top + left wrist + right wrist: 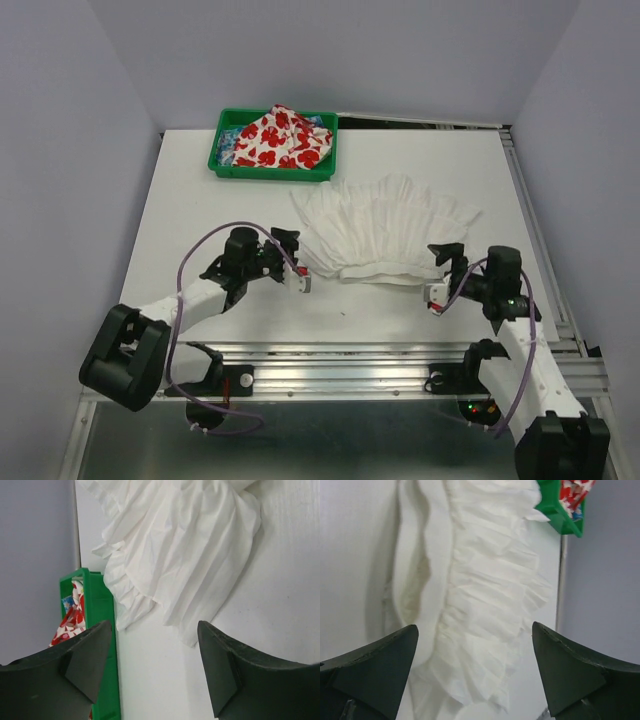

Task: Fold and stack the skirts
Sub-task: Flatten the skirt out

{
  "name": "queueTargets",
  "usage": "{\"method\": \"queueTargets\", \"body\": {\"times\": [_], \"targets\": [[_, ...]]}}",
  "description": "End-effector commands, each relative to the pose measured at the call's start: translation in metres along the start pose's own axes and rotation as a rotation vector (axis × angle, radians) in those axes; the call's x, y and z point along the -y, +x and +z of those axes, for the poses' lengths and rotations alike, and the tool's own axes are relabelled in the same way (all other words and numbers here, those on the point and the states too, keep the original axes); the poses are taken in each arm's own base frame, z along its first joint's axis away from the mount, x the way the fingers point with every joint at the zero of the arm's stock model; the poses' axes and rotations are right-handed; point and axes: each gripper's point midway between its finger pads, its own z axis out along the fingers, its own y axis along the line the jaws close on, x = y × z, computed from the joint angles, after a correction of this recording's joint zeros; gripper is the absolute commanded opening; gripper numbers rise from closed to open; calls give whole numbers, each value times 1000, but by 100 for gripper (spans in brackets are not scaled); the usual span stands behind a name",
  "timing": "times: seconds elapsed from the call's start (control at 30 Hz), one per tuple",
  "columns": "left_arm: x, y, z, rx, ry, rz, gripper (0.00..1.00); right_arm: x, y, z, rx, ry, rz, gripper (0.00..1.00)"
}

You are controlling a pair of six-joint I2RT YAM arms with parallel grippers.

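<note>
The plain white ruffled skirt (pixel 385 228) lies spread flat on the table, waistband toward the near edge. It also shows in the left wrist view (pixel 180 545) and the right wrist view (pixel 480 590). The red-flowered skirt (pixel 280 138) lies bunched in the green tray (pixel 222 150). My left gripper (pixel 292 258) is open and empty just left of the white skirt's near left corner. My right gripper (pixel 443 272) is open and empty at the skirt's near right corner, above the waistband end.
The green tray stands at the table's back left; its edge shows in the left wrist view (pixel 102 630) and the right wrist view (pixel 560 515). A metal rail (pixel 360 360) runs along the near edge between the arm bases. Walls close in left and right.
</note>
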Motion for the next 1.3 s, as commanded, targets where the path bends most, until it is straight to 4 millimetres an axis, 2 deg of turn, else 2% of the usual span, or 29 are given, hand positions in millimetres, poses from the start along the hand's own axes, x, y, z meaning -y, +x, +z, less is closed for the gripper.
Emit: {"method": "queueTargets", "body": {"times": [0.0, 0.03, 0.07, 0.1, 0.13, 0.17, 0.2, 0.23, 0.27, 0.3, 0.33, 0.37, 0.4, 0.43, 0.47, 0.5, 0.53, 0.57, 0.63, 0.7, 0.73, 0.77, 0.83, 0.9, 0.93, 1.0, 1.1, 1.2, 1.27], "targets": [[-44, -22, -15, 24, -45, -300, 80, 54, -1, -23, -80, 105, 214, 100], [-45, -27, -16, 28, -28, -373, 79, 83, 2, -30, -110, 162, 215, 100], [-66, -35, -19, 48, -58, -418, 78, 91, 15, -35, -172, 197, 328, 100], [-71, -40, -19, 57, -63, -482, 77, 104, 24, -37, -206, 223, 381, 100], [-72, -44, -16, 58, -61, -637, 74, 124, 44, -35, -268, 247, 522, 100], [-77, -47, -13, 55, -64, -710, 72, 134, 56, -32, -296, 249, 597, 100], [-85, -46, -6, 27, -71, -852, 70, 116, 83, -16, -368, 157, 748, 100], [-86, -49, 0, 25, -53, -915, 68, 149, 77, -24, -346, 224, 743, 100], [-101, -54, 5, 11, -77, -949, 65, 155, 93, -11, -381, 169, 900, 100], [-100, -53, 11, -12, -64, -997, 65, 156, 99, -4, -394, 143, 978, 100], [-84, -43, 23, -85, -31, -1094, 65, 150, 104, 1, -415, 106, 1054, 100], [-97, -43, 28, -91, -45, -1125, 65, 152, 113, 15, -435, 90, 1142, 99], [-96, -37, 34, -119, -49, -1166, 64, 147, 117, 21, -460, 82, 1189, 98], [-77, -21, 44, -213, -8, -1223, 64, 144, 124, 26, -508, 92, 1216, 97], [-75, -18, 49, -233, 3, -1255, 61, 131, 135, 33, -552, 90, 1303, 93], [-88, -19, 55, -222, 2, -1255, 60, 126, 139, 35, -577, 89, 1336, 91], [-78, -15, 65, -238, 48, -1269, 60, 116, 145, 34, -627, 82, 1362, 89], [-87, -16, 70, -222, 49, -1251, 60, 103, 148, 37, -654, 62, 1409, 86], [-83, -7, 85, -242, 67, -1223, 59, 83, 155, 35, -722, 50, 1437, 83], [-85, 11, 99, -296, 44, -1166, 58, 43, 162, 28, -840, 9, 1464, 81], [-84, 15, 104, -303, 55, -1146, 58, 41, 165, 26, -863, 14, 1458, 81], [-85, 23, 107, -326, 45, -1120, 56, 24, 169, 20, -926, -4, 1447, 80], [-79, 38, 118, -368, 59, -1056, 55, 6, 173, 14, -987, -15, 1440, 80], [-72, 45, 123, -401, 80, -1013, 54, -2, 175, 12, -1011, -21, 1435, 80], [-59, 54, 125, -447, 107, -978, 54, -9, 177, 12, -1033, -34, 1441, 80], [-41, 55, 130, -485, 157, -947, 50, -12, 180, 12, -1049, -45, 1443, 79], [-8, 47, 124, -513, 243, -922, 48, -11, 192, 14, -1079, -33, 1416, 79], [14, 39, 117, -526, 288, -879, 46, -10, 211, 18, -1123, -9, 1379, 77], [33, 27, 108, -528, 333, -854, 45, 5, 223, 25, -1114, 28, 1362, 77]]}}
